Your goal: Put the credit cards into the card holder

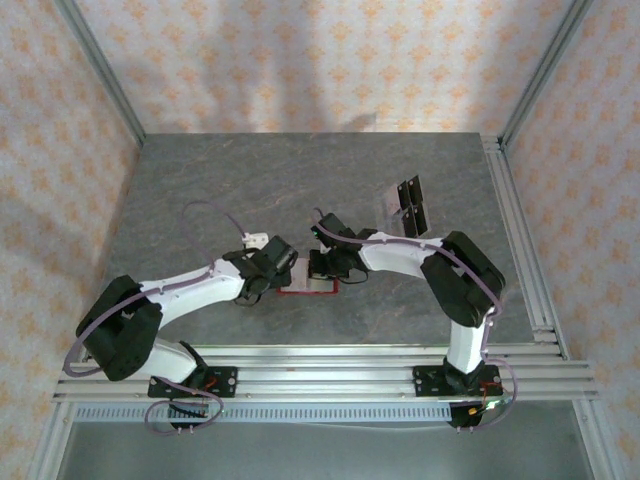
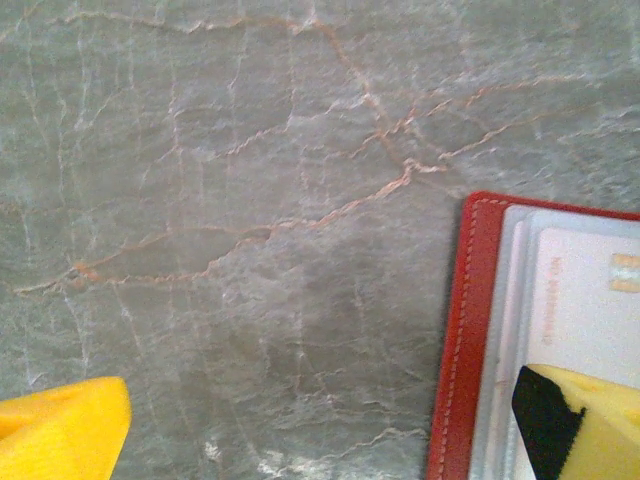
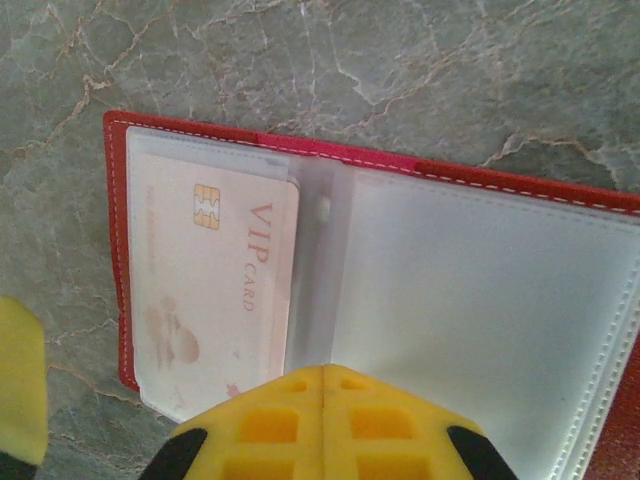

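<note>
Near the middle of the table, one wallet is laid open and flat between the two grippers. One card is seen tucked into its left sleeve; it is pale pink, printed "VIP CARD", and fitted with a gold chip. The wallet is red, with white stitching along its rim, and its inner sleeves are pale and translucent. Far right of it and well apart, loose cards are laid close together on the table, pale with black parts. At least two can be made out, but the exact count cannot be told. The right gripper is closed, its yellow fingers pressed together over the wallet's edge by the fold. The left gripper is spread wide, with one finger placed over the wallet's corner and the other over bare table. Nothing is gripped by the left one.
</note>
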You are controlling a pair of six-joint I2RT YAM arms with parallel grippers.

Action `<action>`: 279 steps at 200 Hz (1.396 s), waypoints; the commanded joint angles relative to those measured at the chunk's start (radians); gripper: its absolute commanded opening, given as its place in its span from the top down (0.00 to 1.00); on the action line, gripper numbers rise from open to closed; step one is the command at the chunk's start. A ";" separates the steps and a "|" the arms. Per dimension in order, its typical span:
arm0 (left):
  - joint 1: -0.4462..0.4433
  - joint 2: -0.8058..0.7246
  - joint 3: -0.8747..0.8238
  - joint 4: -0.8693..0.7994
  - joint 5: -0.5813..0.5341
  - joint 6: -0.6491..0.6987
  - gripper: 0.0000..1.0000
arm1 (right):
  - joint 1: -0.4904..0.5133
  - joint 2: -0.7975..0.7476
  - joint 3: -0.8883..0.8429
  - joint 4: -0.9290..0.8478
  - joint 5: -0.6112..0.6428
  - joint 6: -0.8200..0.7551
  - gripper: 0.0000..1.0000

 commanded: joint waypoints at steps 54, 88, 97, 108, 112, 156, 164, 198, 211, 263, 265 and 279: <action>-0.002 0.095 0.030 0.045 0.000 0.052 0.00 | -0.014 -0.013 -0.041 -0.003 0.023 -0.016 1.00; -0.002 0.102 -0.001 0.057 0.004 0.040 0.00 | -0.047 -0.019 -0.067 -0.033 0.050 -0.046 1.00; -0.002 0.102 -0.012 0.063 0.009 0.037 0.00 | -0.059 -0.018 -0.068 -0.047 0.057 -0.058 1.00; -0.002 0.099 -0.020 0.068 0.013 0.031 0.00 | -0.073 -0.019 -0.065 -0.066 0.066 -0.074 1.00; -0.002 0.098 -0.022 0.069 0.014 0.030 0.00 | -0.078 -0.019 -0.064 -0.072 0.068 -0.077 1.00; -0.003 0.064 -0.025 0.054 -0.004 0.026 0.00 | -0.086 -0.058 -0.014 -0.120 0.051 -0.106 1.00; -0.003 0.058 -0.026 0.049 -0.009 0.027 0.00 | -0.086 -0.072 -0.009 -0.123 0.049 -0.104 1.00; -0.002 0.063 -0.032 0.045 -0.015 0.020 0.00 | -0.072 -0.084 0.026 -0.139 0.043 -0.102 1.00; -0.003 0.073 -0.034 0.049 -0.015 0.018 0.00 | -0.064 -0.073 0.037 -0.138 0.040 -0.104 1.00; -0.003 0.112 -0.044 0.070 -0.010 0.009 0.00 | -0.041 -0.007 0.060 -0.119 0.034 -0.099 1.00; -0.003 0.112 -0.044 0.071 -0.009 0.009 0.00 | -0.041 -0.004 0.059 -0.119 0.034 -0.100 1.00; -0.003 0.118 -0.043 0.073 -0.007 0.011 0.00 | -0.042 0.003 0.054 -0.113 0.041 -0.099 1.00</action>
